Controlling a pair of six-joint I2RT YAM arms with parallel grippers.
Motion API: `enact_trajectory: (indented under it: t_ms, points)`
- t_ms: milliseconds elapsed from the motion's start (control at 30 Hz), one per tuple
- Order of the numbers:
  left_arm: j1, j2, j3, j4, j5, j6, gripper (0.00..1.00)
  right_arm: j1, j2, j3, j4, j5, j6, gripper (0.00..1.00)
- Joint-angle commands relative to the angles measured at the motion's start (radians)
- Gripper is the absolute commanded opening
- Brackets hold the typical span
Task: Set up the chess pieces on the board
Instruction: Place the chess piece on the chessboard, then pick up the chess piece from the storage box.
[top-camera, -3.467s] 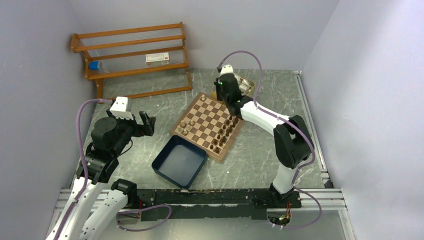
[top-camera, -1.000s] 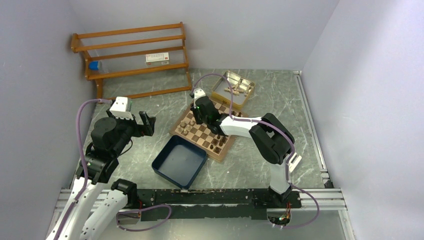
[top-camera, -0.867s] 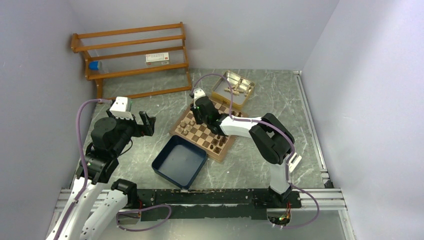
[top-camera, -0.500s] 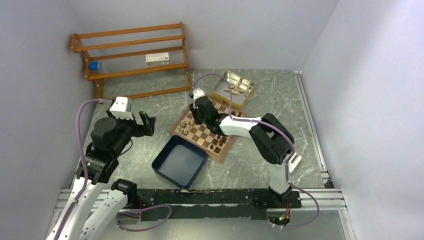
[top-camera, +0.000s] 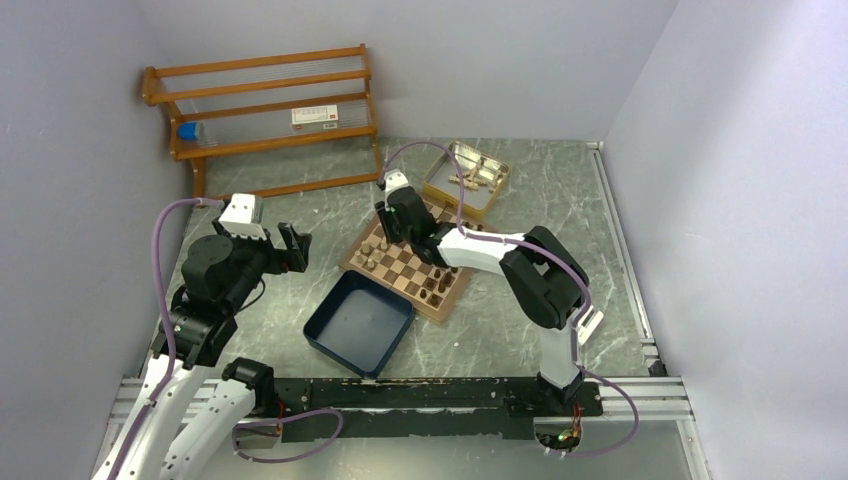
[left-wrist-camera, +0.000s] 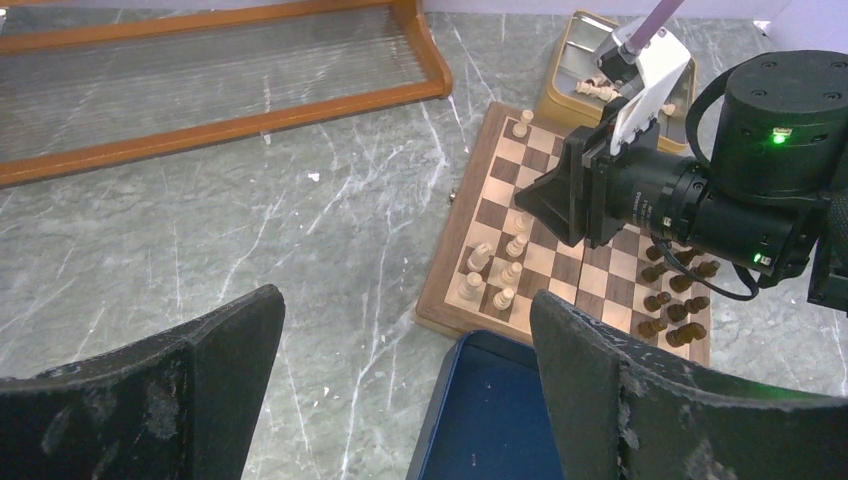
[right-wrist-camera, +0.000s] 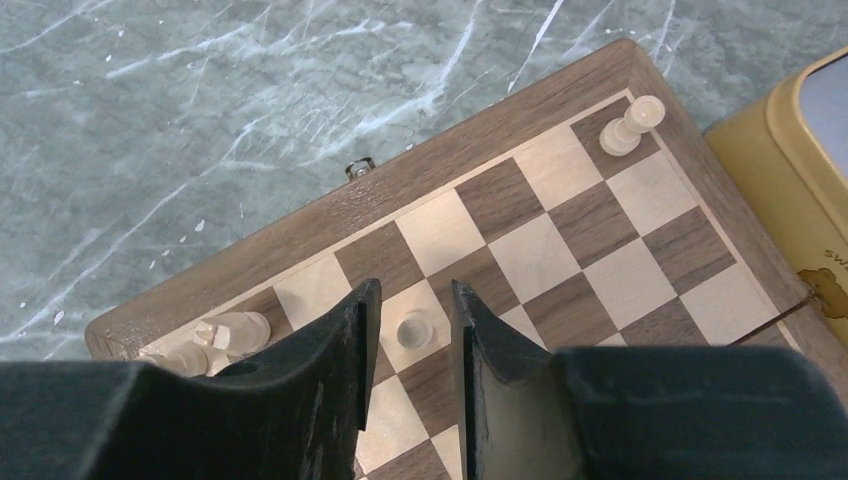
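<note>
While the right tool (right-wrist-camera: 412, 292) hangs with its 2 black fingers (right-wrist-camera: 330, 380) slightly parted, a small light tan wooden pawn (right-wrist-camera: 415, 328) stands untouched between them on a cream square of the checkered wooden chessboard (right-wrist-camera: 590, 250), lower centre of frame. The left tool (left-wrist-camera: 408, 300) gapes wide, empty, over the grey marbled table (left-wrist-camera: 250, 230).

Left arm (top-camera: 215, 275): folded upright at the left side, wrist held high.
Left gripper (left-wrist-camera: 405, 310): jaws spread wide.
Right arm (top-camera: 530, 270): stretched forward and leftward, elbow bent.
Right gripper (right-wrist-camera: 412, 300): slanting leftward and down, jaws slightly parted.
</note>
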Motion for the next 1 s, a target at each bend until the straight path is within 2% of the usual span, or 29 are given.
enact_trajectory:
  t_ms: [0,200,367,633,967]
  points:
    - [0.008,-0.009,-0.005,0.019,0.013,-0.002,0.97,-0.011,-0.045,0.052,-0.04,0.05,-0.014,0.37]
    - [0.007,-0.011,-0.006,0.017,0.017,-0.001,0.97,-0.085,-0.069,0.084,-0.07,0.078,-0.011,0.46]
    - [0.007,-0.01,-0.006,0.021,0.023,-0.001,0.97,-0.192,-0.096,0.094,-0.073,0.103,0.006,0.47]
    - [0.007,-0.013,-0.011,0.023,0.02,-0.001,0.97,-0.364,-0.018,0.17,-0.108,0.171,0.016,0.41]
    - [0.007,-0.011,-0.008,0.019,0.024,0.0,0.97,-0.441,0.215,0.394,-0.141,0.303,0.04,0.35]
